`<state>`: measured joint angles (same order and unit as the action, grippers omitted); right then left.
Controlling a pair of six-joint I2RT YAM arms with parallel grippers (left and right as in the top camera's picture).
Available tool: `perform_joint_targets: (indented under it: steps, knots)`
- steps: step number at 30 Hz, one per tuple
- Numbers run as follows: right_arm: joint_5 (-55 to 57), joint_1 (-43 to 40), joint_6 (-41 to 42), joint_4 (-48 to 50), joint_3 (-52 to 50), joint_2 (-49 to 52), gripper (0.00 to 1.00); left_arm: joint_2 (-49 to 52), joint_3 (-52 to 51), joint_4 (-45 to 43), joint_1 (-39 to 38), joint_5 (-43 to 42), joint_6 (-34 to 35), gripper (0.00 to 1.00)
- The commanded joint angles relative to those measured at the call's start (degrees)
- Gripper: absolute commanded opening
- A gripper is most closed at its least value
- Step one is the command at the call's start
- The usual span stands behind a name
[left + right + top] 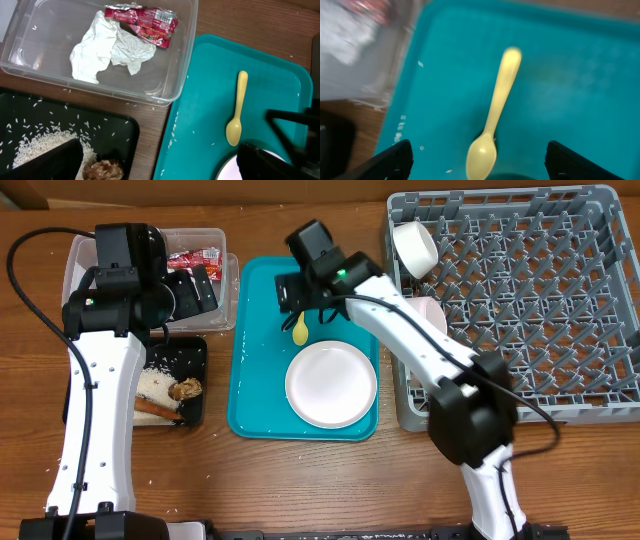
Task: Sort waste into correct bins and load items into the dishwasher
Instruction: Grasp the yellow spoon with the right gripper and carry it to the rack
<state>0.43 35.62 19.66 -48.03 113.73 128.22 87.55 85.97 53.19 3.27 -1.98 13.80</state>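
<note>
Only the overhead view shows the dish rack (560, 330). The right claw (480, 157) gapes astride the yellow spoon (496, 105); the left claw (155, 160) gapes too, its tips cropped.

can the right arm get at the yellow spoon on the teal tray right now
Probably yes: the right tool hovers over the spoon with jaws open to either side, and nothing lies on it. The plate sits close by its bowl end.

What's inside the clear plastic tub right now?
The clear tub holds crumpled white paper and a red wrapper. From overhead, the left arm covers much of it; the wrist view cuts off its far edge.
</note>
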Motion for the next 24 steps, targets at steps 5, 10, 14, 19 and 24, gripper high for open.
perform_joint_targets:
  steps: [5, 10, 14, 19, 24]
  knots:
    - [-3.13, 0.52, 1.38, 0.7, 0.66, 7.26, 0.79, -0.09, 1.29, 0.13, 0.04, -0.81, 0.39, 1.0]
    - [-3.1, 0.52, 1.38, 1.97, 0.66, 9.42, 0.71, -0.09, 1.29, 0.11, 0.04, -0.81, 0.39, 1.0]
    - [-3.13, 0.55, 1.44, 3.34, 0.66, 11.1, 0.61, -0.09, 1.29, 0.11, 0.04, -0.81, 0.39, 1.0]
    - [-2.62, 0.7, 1.62, 4.98, 0.66, 13.79, 0.38, -0.09, 1.29, 0.11, 0.04, -0.81, 0.39, 1.0]
    - [-2.08, 0.7, 4.26, 5.46, 0.66, 14.64, 0.24, -0.09, 1.29, 0.13, 0.04, -0.81, 0.39, 1.0]
